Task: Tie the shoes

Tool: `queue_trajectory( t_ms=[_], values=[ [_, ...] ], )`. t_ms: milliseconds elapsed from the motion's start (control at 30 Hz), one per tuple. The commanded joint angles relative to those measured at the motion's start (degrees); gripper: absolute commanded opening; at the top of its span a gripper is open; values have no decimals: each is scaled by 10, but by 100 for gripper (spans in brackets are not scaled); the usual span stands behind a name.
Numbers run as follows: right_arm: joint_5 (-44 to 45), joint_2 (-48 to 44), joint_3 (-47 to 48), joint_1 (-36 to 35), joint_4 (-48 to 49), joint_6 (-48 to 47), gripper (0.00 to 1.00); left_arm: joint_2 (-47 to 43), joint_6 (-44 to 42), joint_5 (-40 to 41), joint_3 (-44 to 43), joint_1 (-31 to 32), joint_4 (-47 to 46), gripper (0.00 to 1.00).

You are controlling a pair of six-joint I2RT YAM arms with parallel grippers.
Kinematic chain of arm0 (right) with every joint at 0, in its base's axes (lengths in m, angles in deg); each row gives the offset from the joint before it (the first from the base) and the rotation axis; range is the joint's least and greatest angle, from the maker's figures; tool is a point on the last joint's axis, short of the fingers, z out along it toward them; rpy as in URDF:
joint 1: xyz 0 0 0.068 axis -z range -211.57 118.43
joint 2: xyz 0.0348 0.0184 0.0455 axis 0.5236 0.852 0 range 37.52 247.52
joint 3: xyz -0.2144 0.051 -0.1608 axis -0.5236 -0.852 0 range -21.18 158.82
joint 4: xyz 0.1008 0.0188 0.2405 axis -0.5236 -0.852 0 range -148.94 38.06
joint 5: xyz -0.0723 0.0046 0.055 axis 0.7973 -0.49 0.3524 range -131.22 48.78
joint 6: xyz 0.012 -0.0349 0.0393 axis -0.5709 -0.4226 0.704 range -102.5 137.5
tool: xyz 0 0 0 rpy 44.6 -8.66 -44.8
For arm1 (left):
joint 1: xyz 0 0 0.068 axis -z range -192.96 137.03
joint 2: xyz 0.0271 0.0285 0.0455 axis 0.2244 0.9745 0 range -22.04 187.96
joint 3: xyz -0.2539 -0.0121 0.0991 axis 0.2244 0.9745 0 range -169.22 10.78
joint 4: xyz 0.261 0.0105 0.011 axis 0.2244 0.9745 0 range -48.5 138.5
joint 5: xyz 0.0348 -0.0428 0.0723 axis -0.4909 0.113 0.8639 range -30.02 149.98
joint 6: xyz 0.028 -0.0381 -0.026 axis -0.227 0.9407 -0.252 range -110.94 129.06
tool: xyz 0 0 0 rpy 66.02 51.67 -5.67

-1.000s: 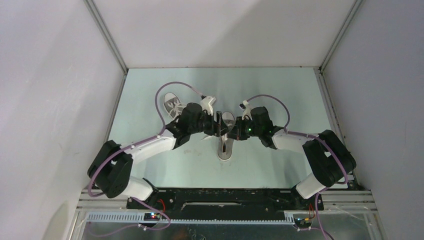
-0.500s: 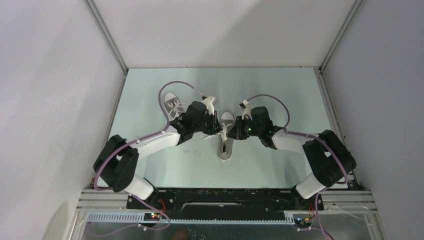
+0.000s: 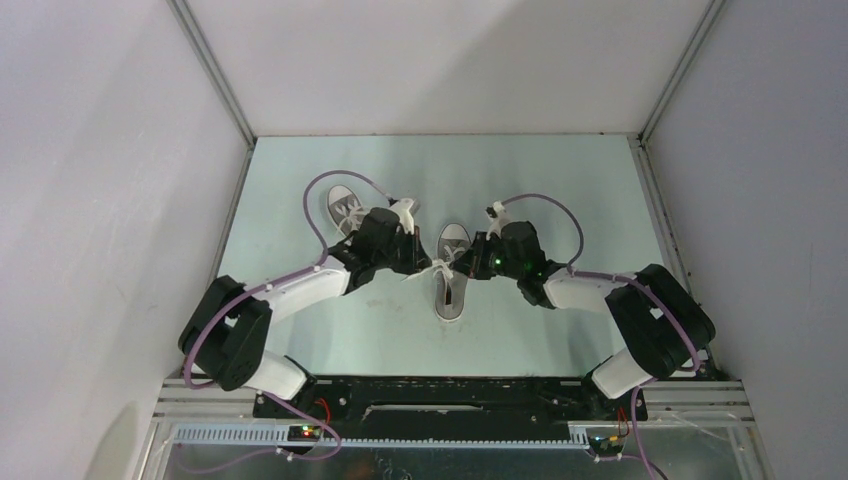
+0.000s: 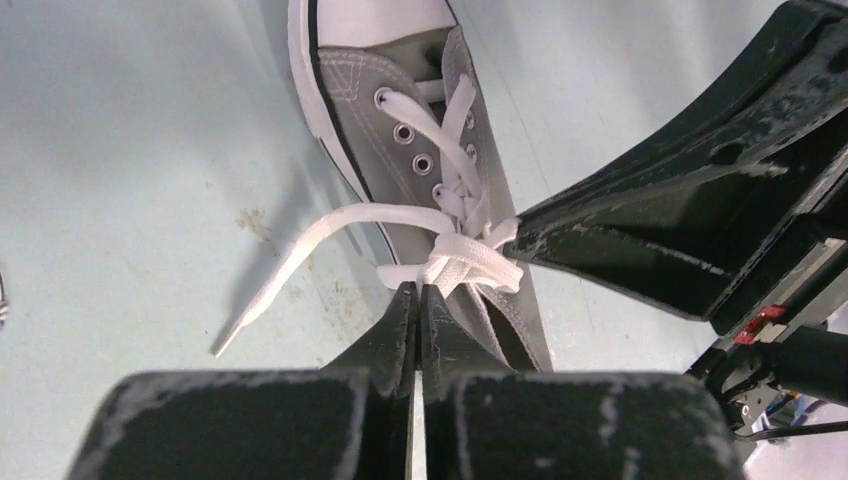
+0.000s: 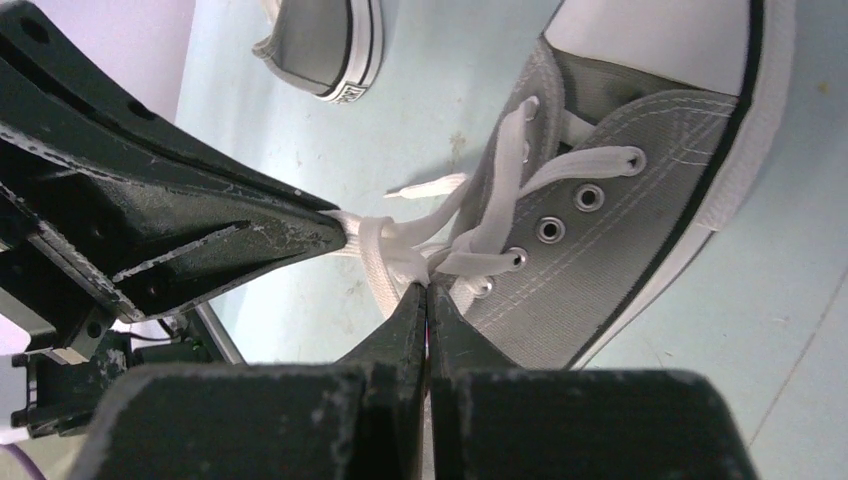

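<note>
One grey shoe (image 3: pixel 450 292) lies mid-table with its white toe cap pointing away from me, and its white laces (image 3: pixel 440 268) are bunched over the tongue. My left gripper (image 3: pixel 424 263) comes in from the left and is shut on a lace strand (image 4: pixel 462 262) at its tips (image 4: pixel 420 290). From the right, my right gripper (image 3: pixel 468 262) is shut on the lace (image 5: pixel 385 250) at its tips (image 5: pixel 428 290). The two sets of fingertips nearly meet over the shoe (image 4: pixel 360 95) (image 5: pixel 620 250). A loose lace end (image 4: pixel 285 265) trails onto the table. The second shoe (image 3: pixel 344 207) (image 5: pixel 325 40) stands back left.
The pale green table (image 3: pixel 560 180) is boxed in by white walls with metal corner posts (image 3: pixel 215 75). Purple cables (image 3: pixel 330 185) loop above both wrists. The arm bases sit on the black rail (image 3: pixel 450 395) at the near edge.
My left gripper has closed on the lace and drawn back a little to the left, off the shoe's middle. The right gripper has stayed shut and nearly still.
</note>
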Motion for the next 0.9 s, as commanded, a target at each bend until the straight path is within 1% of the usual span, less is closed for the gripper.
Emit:
queue_trajectory(
  t_ms=[0,200,433,567,667,867],
  values=[
    [50,-21,-26,-1,78,44,0,-25,14,-24,18,-6,-29,0],
    [112,-46,-80,-2,129,88,0,-20,25,-52,37,-7,-61,0],
    [184,-71,-134,-21,166,135,0,-19,32,-65,48,-7,-72,0],
    [188,-63,-141,-31,181,149,0,-23,32,-67,49,-10,-67,0],
    [189,-54,-153,-36,211,160,0,-26,32,-66,52,-13,-64,0],
    [208,-67,-166,-37,184,161,0,-34,28,-65,58,-30,-58,0]
  ],
)
